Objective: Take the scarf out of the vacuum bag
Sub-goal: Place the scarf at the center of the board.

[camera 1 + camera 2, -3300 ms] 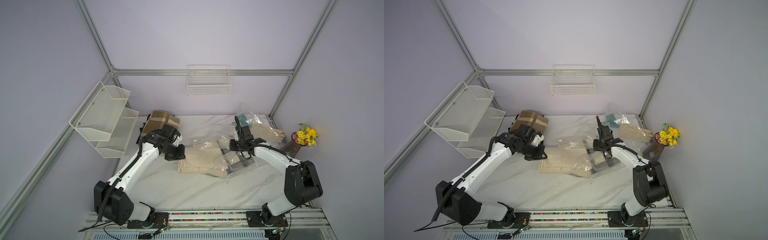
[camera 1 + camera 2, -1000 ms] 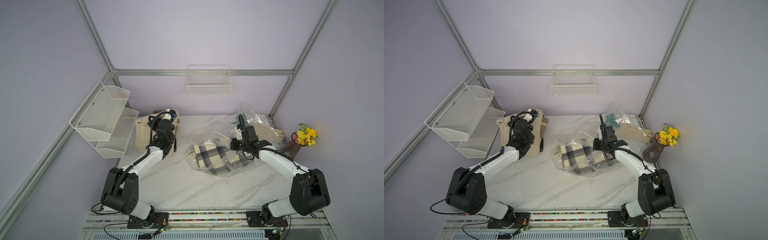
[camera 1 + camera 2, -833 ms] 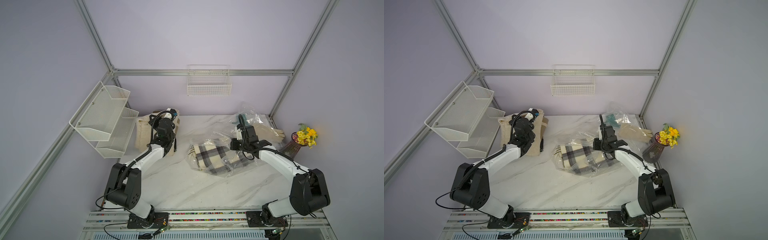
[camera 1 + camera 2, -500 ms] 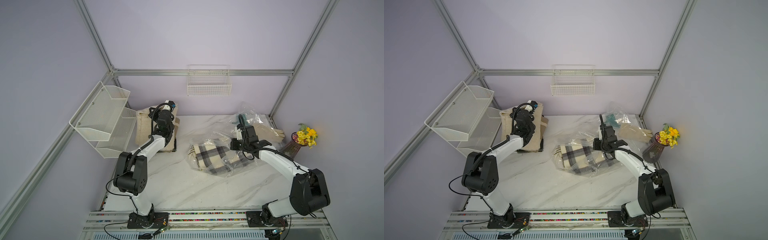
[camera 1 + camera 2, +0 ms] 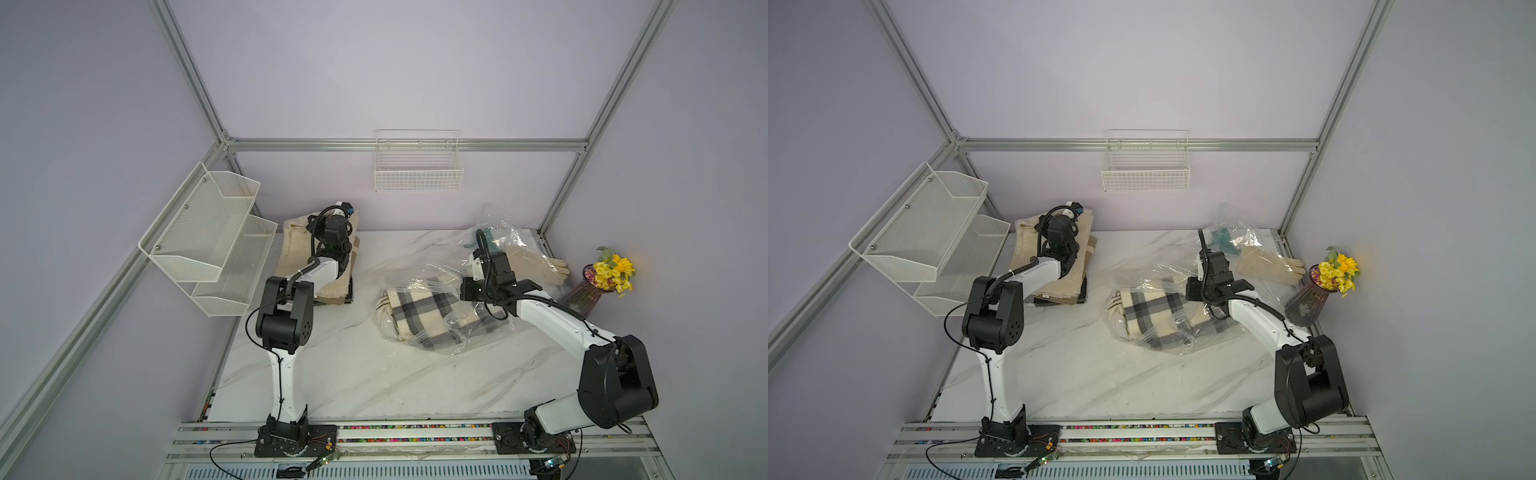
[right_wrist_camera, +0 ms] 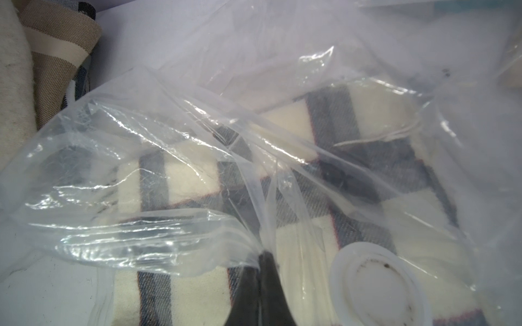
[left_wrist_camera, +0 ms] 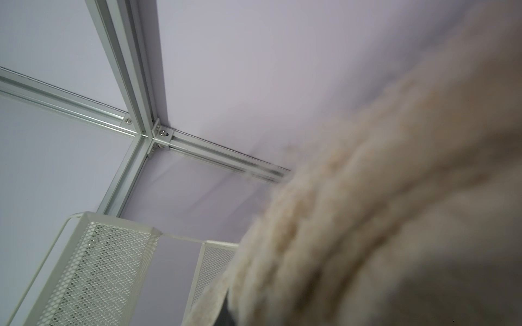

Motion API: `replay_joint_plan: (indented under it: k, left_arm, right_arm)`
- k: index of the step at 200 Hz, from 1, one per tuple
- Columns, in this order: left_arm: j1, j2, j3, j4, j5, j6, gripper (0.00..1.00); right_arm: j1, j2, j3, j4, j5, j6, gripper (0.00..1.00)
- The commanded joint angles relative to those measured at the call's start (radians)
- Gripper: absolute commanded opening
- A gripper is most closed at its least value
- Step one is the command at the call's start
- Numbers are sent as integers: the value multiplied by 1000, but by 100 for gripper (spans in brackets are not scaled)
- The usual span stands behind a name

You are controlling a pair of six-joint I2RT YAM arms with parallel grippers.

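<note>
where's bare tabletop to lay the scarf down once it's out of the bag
Widest bare marble: the front strip between the vacuum bag and the front rail. A narrower lane runs between the beige cloth stack and the bag. Crowded: the back right corner, with the small clear bag, gloves and vase.

Robotics lab test cell: plain lilac wall panels (image 5: pixel 374 62) in silver aluminium extrusion framing (image 5: pixel 189 70), white marble-patterned bench (image 5: pixel 353 374), white-and-black left robot arm (image 5: pixel 286 316) and right robot arm (image 5: pixel 561 328) bolted to a metal front rail (image 5: pixel 415 432), white wire basket (image 5: pixel 417 174) and white mesh shelves (image 5: pixel 208 232) on the walls.
</note>
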State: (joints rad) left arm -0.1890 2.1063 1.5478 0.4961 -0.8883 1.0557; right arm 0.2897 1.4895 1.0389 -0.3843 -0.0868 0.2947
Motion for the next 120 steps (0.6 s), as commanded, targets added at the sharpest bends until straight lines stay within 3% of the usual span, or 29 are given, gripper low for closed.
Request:
replay_joint_plan:
  k: [1, 25, 32, 54, 59, 88, 120]
  left_arm:
    - [29, 14, 73, 19, 21, -63, 0]
    - [49, 47, 133, -109, 47, -152, 0]
    - [52, 56, 156, -151, 52, -180, 9]
    - [65, 81, 192, -197, 70, -227, 21]
    - [66, 86, 199, -196, 72, -228, 27]
    - [78, 119, 249, -252, 88, -269, 99]
    - [104, 131, 324, -427, 134, -445, 100]
  right_arm:
    - [-11, 14, 3, 15, 7, -6, 0]
    - [-9, 19, 6, 15, 10, -9, 0]
    - [-10, 19, 7, 13, 10, -11, 0]
    - [-11, 23, 8, 15, 7, -12, 0]
    - [-10, 25, 8, 14, 7, -14, 0]
    - [-10, 23, 10, 13, 5, -17, 0]
    - [-11, 26, 8, 14, -1, -18, 0]
